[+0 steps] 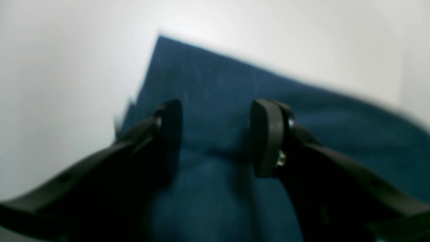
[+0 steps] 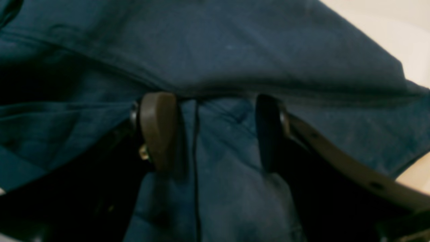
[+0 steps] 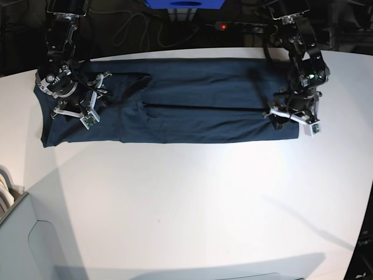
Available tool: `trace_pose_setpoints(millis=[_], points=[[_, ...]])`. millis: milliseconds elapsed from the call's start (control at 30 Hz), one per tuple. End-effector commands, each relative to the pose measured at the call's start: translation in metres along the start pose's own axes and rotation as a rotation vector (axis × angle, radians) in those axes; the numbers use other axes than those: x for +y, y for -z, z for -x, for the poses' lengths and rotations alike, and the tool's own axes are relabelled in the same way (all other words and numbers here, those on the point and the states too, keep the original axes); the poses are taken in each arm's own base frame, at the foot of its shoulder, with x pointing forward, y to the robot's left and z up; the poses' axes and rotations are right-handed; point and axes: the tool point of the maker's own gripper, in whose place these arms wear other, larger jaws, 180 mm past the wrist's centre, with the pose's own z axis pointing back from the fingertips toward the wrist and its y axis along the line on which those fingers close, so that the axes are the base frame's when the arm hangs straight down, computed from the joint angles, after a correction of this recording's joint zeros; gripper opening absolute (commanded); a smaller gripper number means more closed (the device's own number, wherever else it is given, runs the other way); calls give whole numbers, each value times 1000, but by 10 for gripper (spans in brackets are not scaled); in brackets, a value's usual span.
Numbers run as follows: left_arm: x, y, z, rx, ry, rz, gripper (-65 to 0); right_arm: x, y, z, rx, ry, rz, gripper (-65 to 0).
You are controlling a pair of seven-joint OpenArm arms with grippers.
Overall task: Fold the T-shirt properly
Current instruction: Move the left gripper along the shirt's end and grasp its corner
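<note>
The dark navy T-shirt [image 3: 192, 108] lies folded lengthwise into a long strip across the far part of the white table [image 3: 192, 198]. My left gripper [image 3: 278, 111] is at the strip's right end. In the left wrist view it [image 1: 216, 134] is open, with the cloth [image 1: 218, 84] beneath and between its fingers and a shirt corner beyond. My right gripper [image 3: 96, 98] is at the strip's left end. In the right wrist view it [image 2: 215, 131] is open over rumpled folds of the shirt [image 2: 235, 43]. The neck label is hidden.
A power strip with a red light [image 3: 224, 26], cables and a blue box [image 3: 183, 3] lie behind the table's far edge. A grey-white object [image 3: 17, 233] stands at the lower left. The table's right edge shows at the lower right.
</note>
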Motion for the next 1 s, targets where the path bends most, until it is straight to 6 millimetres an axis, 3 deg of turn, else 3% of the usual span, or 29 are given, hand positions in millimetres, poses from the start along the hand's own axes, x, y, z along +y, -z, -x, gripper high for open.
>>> trace_pose_setpoints(millis=[0, 167, 533, 667, 833, 967], points=[[5, -5, -2, -16, 11, -8, -336, -4, -3, -6, -14, -21, 5, -298], [8, -21, 5, -20, 39, -17, -336, -4, -3, -6, -14, -21, 5, -298], [36, -76, -34, -174, 65, -113, -336, -4, -3, -6, -14, -21, 5, -298], [37, -75, -56, -228, 45, -119, -336, -4, -3, -5, -13, -21, 4, -298], [18, -67, -90, -308, 23, -72, -336, -3, -3, -4, -12, -20, 3, -298], [-4, -33, -82, -203, 4, -9, -336, -4, -3, -5, -11, -21, 4, -298]])
